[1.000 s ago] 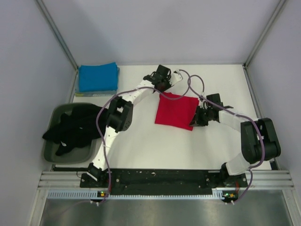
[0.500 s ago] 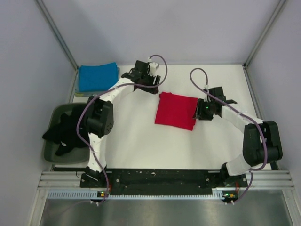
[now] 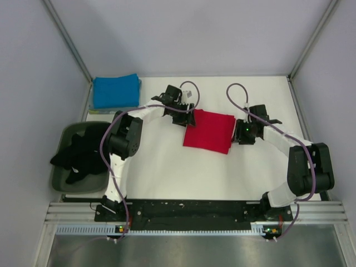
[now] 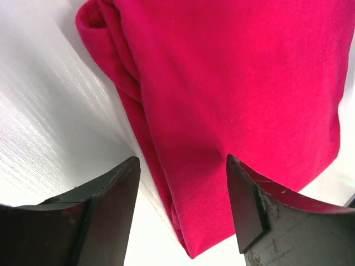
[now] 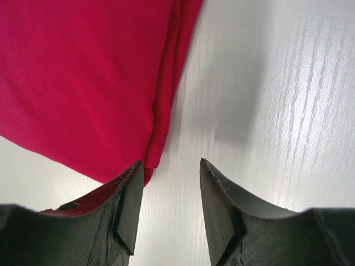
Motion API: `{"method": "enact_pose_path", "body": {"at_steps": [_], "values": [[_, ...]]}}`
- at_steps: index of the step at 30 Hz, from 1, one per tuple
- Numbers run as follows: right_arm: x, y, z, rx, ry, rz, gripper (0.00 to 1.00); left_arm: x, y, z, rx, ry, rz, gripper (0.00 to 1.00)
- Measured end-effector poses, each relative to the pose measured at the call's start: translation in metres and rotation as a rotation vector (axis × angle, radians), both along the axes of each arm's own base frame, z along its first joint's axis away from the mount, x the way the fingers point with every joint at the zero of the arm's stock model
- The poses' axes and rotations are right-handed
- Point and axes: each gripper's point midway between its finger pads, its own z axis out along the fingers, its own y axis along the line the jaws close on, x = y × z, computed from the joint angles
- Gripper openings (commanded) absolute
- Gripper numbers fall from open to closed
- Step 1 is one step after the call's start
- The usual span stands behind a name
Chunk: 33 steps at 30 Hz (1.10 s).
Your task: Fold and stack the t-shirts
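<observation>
A bright red t-shirt (image 3: pixel 208 130) lies folded into a rectangle mid-table. My left gripper (image 3: pixel 189 115) is at its upper left corner. In the left wrist view the jaws (image 4: pixel 183 194) stand open, straddling the folded edge of the red cloth (image 4: pixel 233 94) without pinching it. My right gripper (image 3: pixel 238 133) is at the shirt's right edge. It is open (image 5: pixel 172 194) with bare table between its fingers, the left one beside the red corner (image 5: pixel 83 77). A blue t-shirt (image 3: pixel 115 92) lies folded at the back left. Black t-shirts (image 3: pixel 83 153) are heaped in the tub.
The dark grey-green tub (image 3: pixel 58 181) stands at the left edge of the table, with black cloth hanging over its rim. White walls and metal posts close in the table on three sides. Purple cables loop above both arms.
Both grippers have opened and let go of the red shirt, which now lies flat. The left gripper swung out to the left, then came back to the shirt's left corner.
</observation>
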Motion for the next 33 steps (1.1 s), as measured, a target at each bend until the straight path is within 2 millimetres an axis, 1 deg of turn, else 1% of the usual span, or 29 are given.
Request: {"method": "enact_pose_path", "body": {"at_steps": [3,5,6,9,11,12,13,15,18,22,24,27,31,33], "values": [[-0.005,-0.004,-0.006,-0.001,0.019,-0.011,0.45,-0.002,-0.004,0.0,-0.023,0.023,0.007,0.66],[-0.006,-0.005,-0.007,0.002,0.021,-0.016,0.45,-0.004,-0.008,0.0,-0.047,0.042,0.006,0.57],[-0.005,-0.005,-0.008,0.004,0.021,-0.015,0.45,-0.006,-0.011,-0.001,-0.061,0.054,0.001,0.54],[-0.001,-0.003,-0.008,0.014,0.01,-0.013,0.45,-0.01,-0.02,-0.004,-0.099,0.089,-0.016,0.42],[0.001,-0.003,-0.01,0.016,0.008,-0.012,0.45,-0.012,-0.026,-0.006,-0.119,0.112,-0.028,0.27],[0.001,-0.002,-0.01,0.018,0.008,-0.012,0.45,-0.012,-0.028,-0.008,-0.127,0.124,-0.034,0.15],[0.0,-0.002,-0.011,0.019,0.008,-0.012,0.45,-0.012,-0.031,-0.01,-0.137,0.135,-0.041,0.0],[-0.001,-0.003,-0.013,0.02,0.011,-0.015,0.45,-0.016,-0.036,-0.013,-0.165,0.169,-0.053,0.0],[-0.001,-0.006,-0.014,0.025,0.013,-0.027,0.45,-0.018,-0.037,-0.011,-0.187,0.187,-0.06,0.0],[-0.005,-0.01,-0.014,0.023,0.01,-0.04,0.45,-0.02,-0.029,-0.012,-0.211,0.215,-0.039,0.0],[-0.006,-0.012,-0.009,0.019,-0.004,-0.043,0.45,-0.022,-0.019,-0.011,-0.207,0.229,-0.02,0.0],[-0.006,-0.013,0.0,0.015,-0.032,-0.045,0.46,-0.018,0.007,-0.008,-0.18,0.236,0.03,0.0],[-0.005,-0.015,0.008,0.004,-0.055,-0.044,0.47,0.002,0.05,0.001,-0.121,0.187,0.108,0.0],[-0.006,-0.017,0.009,-0.003,-0.058,-0.044,0.5,0.01,0.072,0.006,-0.089,0.156,0.136,0.0]]}}
